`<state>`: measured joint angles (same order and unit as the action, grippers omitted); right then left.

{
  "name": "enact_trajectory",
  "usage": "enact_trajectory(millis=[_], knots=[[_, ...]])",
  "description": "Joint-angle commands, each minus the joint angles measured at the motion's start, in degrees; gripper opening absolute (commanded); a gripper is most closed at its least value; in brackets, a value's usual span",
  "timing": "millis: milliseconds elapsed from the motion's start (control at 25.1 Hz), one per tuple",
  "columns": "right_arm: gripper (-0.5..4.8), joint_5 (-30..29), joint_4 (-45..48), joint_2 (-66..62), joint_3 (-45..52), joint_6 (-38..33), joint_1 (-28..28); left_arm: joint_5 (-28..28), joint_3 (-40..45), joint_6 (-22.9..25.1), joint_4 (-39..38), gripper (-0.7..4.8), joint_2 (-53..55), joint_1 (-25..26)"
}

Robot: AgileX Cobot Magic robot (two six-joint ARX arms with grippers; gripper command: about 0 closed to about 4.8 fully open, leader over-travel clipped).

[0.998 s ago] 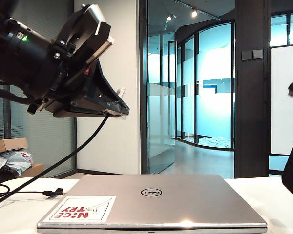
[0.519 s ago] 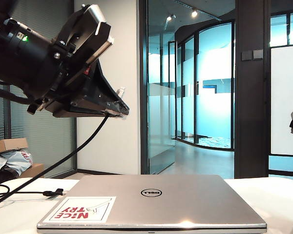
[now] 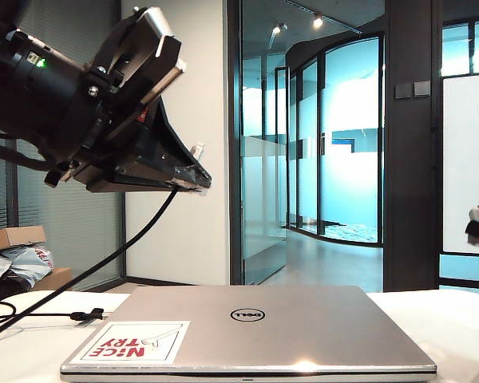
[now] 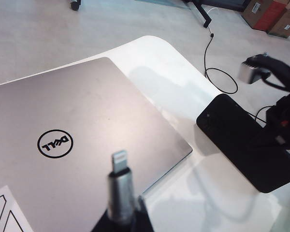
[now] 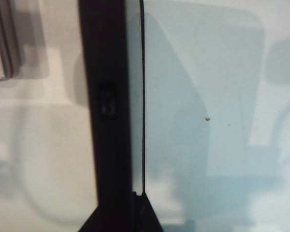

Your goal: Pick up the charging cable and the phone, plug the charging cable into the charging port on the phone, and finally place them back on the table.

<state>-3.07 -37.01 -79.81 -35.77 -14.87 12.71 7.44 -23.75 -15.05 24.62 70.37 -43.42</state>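
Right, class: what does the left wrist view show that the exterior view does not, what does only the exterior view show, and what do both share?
Only the left wrist view: the phone, with the right tool closing on it, beside the silver laptop's corner. Only the exterior view: the charging cable hanging from the left tool down to the white table, and the glass doors behind. Both: the laptop, the table, and the plug tip, pinched in the shut left tool, raised above the laptop's left side.
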Motion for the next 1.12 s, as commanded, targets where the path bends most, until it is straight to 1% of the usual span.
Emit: enact_trajectory(millis=[40, 120, 160, 200, 239, 439, 559, 638, 758, 918, 1038, 1117], knots=[[0.77, -0.07, 1.62, -2.27, -0.13, 0.11, 0.07, 0.11, -0.09, 0.04, 0.68, -0.06, -0.15, 0.0], [0.76, -0.07, 2.03, -3.78, -0.13, 0.11, 0.07, 0.13, -0.09, 0.04, 0.66, -0.06, -0.15, 0.0], [0.56, -0.07, 2.4, -4.98, -0.15, 0.11, 0.07, 0.11, -0.09, 0.02, 0.37, -0.06, -0.15, -0.02], [0.03, -0.09, 2.36, -4.98, -0.31, -0.17, 0.07, 0.13, -0.09, 0.02, -0.5, -0.06, -0.15, -0.02], [-0.08, -0.57, 1.95, -4.81, -0.7, -0.74, 0.07, 0.13, -0.09, 0.02, -1.25, -0.06, -0.15, -0.11], [-0.08, -5.09, -2.47, -4.28, -5.03, -1.36, 0.04, 0.15, -0.04, 0.0, -5.31, -0.06, -0.15, -2.1], [-0.08, -11.3, -2.1, -3.08, -8.87, -1.38, 0.04, 0.15, -0.02, -0.15, -6.73, -0.06, 0.15, -5.77], [-0.08, -18.73, 1.42, -2.8, -10.49, -2.16, 0.0, 0.17, 0.0, -2.12, -6.73, -0.06, 0.26, -7.87], [-0.07, -26.32, 7.52, -2.86, -10.51, -7.04, 0.0, 0.17, 0.0, -6.14, -7.02, -0.06, 0.26, -9.42], [-0.06, -32.09, 16.22, -2.89, -10.4, -11.06, 0.02, 0.17, 0.31, -9.49, -7.23, -0.06, 0.26, -9.64], [-0.06, -35.85, 23.39, -2.89, -9.86, -14.6, 0.02, 0.2, 0.57, -10.56, -7.26, -0.06, 0.26, -9.64], [-0.06, -38.82, 29.11, -2.89, -8.87, -18.21, 0.02, 0.22, 0.66, -11.45, -7.26, -0.06, 0.33, -9.64]])
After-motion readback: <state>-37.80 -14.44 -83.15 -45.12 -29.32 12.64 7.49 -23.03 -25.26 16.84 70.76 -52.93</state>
